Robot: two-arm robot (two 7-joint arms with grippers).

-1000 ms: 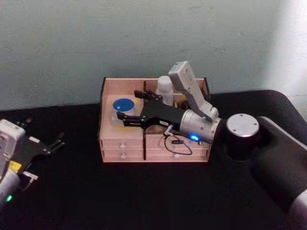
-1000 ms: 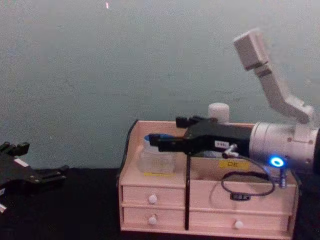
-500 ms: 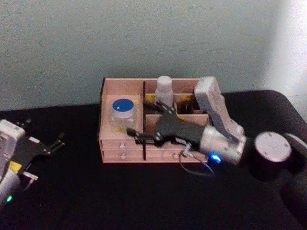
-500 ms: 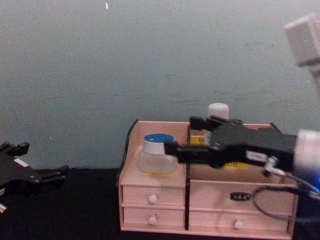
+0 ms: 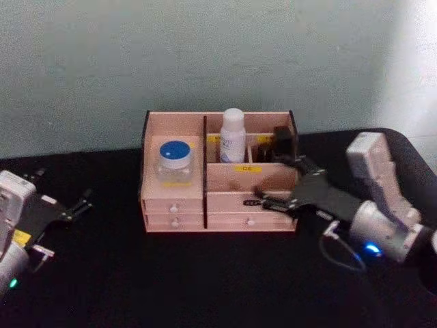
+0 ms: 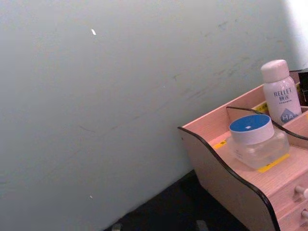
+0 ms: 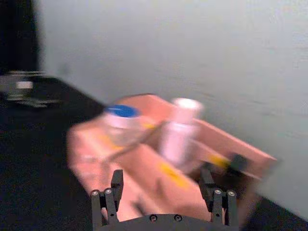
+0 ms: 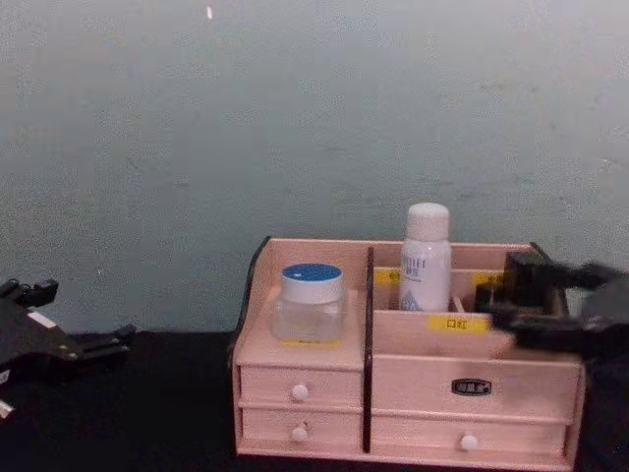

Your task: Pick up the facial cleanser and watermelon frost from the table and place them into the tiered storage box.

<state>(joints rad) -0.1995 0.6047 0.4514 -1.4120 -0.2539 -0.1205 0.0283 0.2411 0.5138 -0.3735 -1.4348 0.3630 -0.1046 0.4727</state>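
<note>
Since a second ago my right gripper (image 5: 276, 183) has pulled back from over the watermelon frost (image 5: 175, 161) to the right front of the tiered storage box (image 5: 150, 198), its fingers spread wide and empty. The jar now stands free on the left shelf above the drawers, and the facial cleanser (image 5: 233, 136) stands upright in the rear compartment just right of the divider. My left gripper (image 5: 72, 208) is parked well to the left above the black table (image 5: 205, 280), also open and holding nothing. I judge both items placed. The risk I see is the withdrawing arm: its fingers are close to the box's right front, so a careless swing could clip the wood, shove the organiser and topple the slim bottle.
</note>
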